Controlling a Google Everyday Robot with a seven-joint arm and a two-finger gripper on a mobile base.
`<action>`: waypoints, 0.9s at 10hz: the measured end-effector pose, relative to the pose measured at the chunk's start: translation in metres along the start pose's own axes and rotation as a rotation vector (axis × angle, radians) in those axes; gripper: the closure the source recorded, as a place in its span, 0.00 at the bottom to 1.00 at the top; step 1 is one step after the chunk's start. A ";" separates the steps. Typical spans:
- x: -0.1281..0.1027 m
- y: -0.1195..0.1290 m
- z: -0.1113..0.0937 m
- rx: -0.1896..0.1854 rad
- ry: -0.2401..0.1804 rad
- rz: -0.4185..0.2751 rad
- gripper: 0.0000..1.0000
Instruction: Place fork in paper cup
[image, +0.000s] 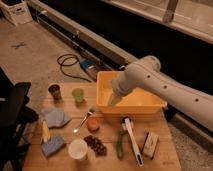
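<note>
- The paper cup (77, 148) stands toward the front of the desk (165, 161); it looks light, so a fork dropped in aslant could tip it.
- The fork (82, 121) lies flat just beyond it, beside an orange fruit (93, 124); its thin handle may slip from 2 fingers.
- The gripper (114, 100), jaws apart and empty, hangs over the yellow bin (150, 103); the arm (165, 85) reaches in from the right.

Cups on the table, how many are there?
3: dark cup back left, green cup beside it, paper cup at front. The yellow bin, where the gripper hangs, could hide more.
</note>
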 end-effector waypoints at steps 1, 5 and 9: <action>-0.010 -0.002 0.012 -0.018 -0.012 -0.023 0.29; -0.062 0.009 0.064 -0.125 -0.026 -0.145 0.29; -0.068 0.011 0.069 -0.140 -0.024 -0.164 0.29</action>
